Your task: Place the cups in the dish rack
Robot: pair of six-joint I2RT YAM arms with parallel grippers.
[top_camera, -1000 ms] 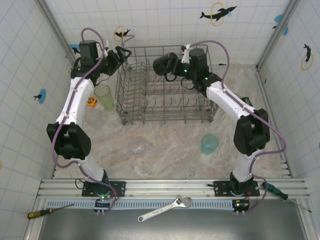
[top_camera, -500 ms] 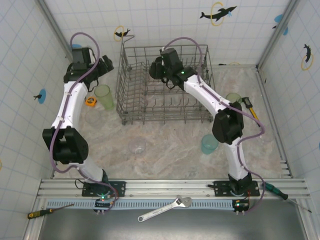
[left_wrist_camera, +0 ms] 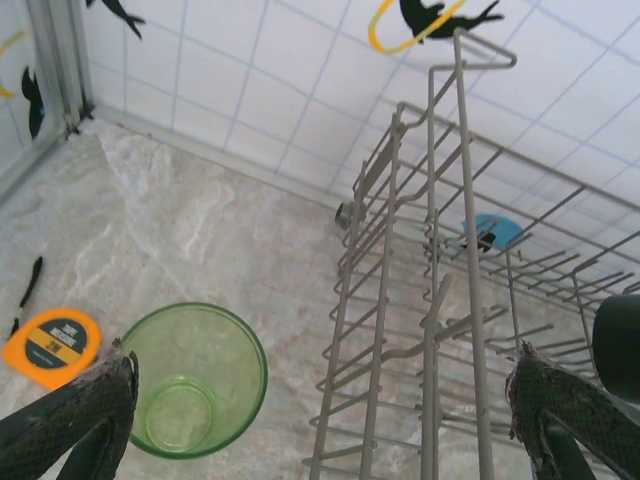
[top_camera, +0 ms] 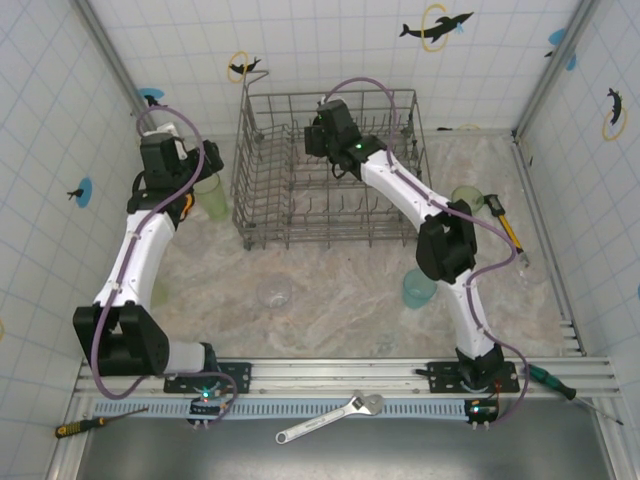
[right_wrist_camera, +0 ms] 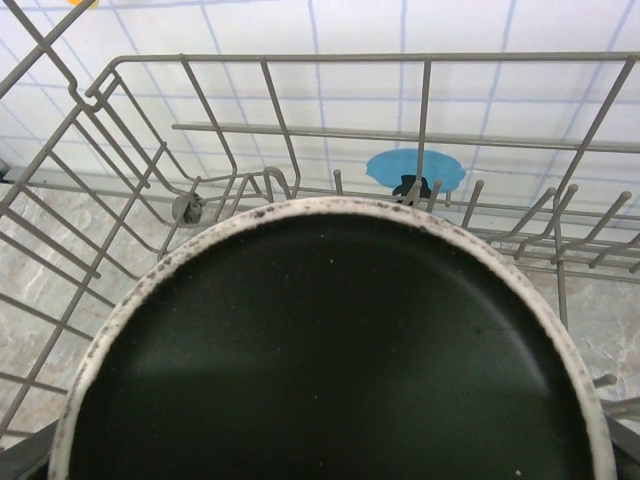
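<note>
As right hand (top_camera: 318,140) holds black mug (right_wrist_camera: 330,350) over dish rack (top_camera: 330,238) | tumbler (left_wrist_camera: 192,378) outside

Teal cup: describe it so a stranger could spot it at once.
Find the wire rack at the back of the table. Toward the near edge from its right front corner, the teal cup stands upright beside the right arm. Its blue-green tint sets it apart from the clear cup to its left and the green cup left of the rack.
</note>
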